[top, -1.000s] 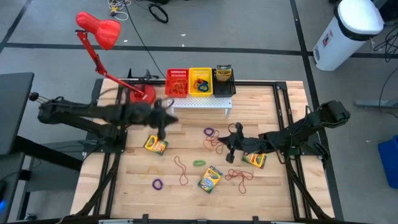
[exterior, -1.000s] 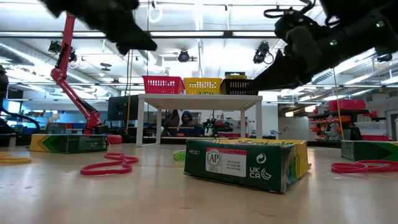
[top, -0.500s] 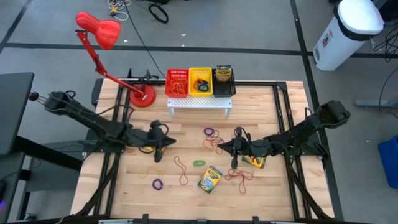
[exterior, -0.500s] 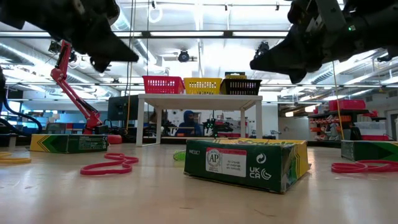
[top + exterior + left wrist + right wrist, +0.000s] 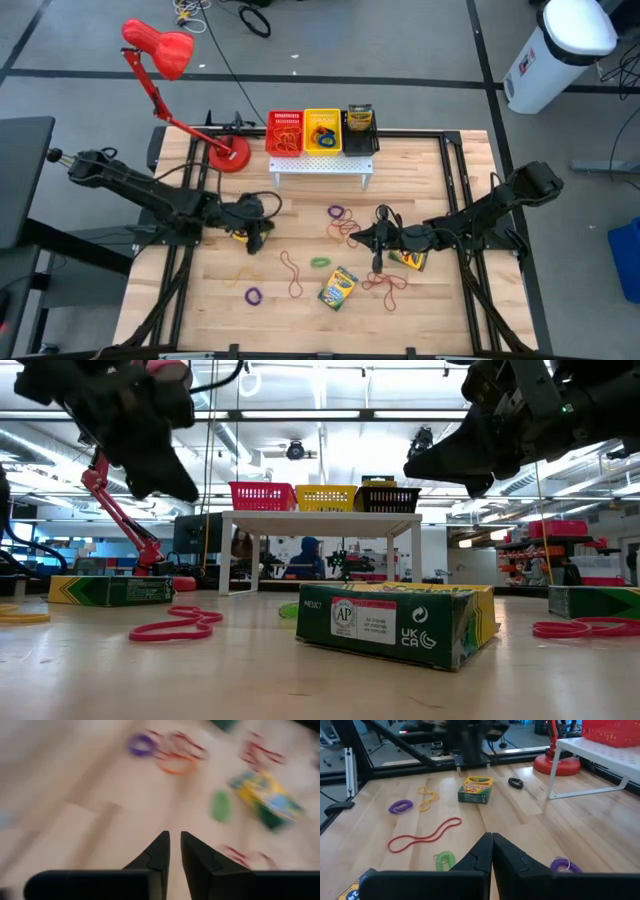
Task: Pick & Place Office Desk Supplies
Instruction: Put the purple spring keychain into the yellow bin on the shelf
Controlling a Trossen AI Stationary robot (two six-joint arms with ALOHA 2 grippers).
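Crayon box (image 5: 395, 622) at table centre: label reads "AP", "UKCA", "MEXICO". Red basket (image 5: 285, 131) and yellow basket (image 5: 322, 130) at 12 o'clock hold rubber bands. Left pincer (image 5: 174, 851) slightly apart; right pincer (image 5: 492, 851) together, both empty.

Yellow-green crayon boxes are laid flat on table: one at left-centre (image 5: 249, 234), one front-centre (image 5: 338, 288), tilted, one at right (image 5: 410, 259). Loose rubber bands are scattered btwn them: purple (image 5: 253, 296), red (image 5: 291, 272), green (image 5: 319, 262), purple near rack (image 5: 336, 212).
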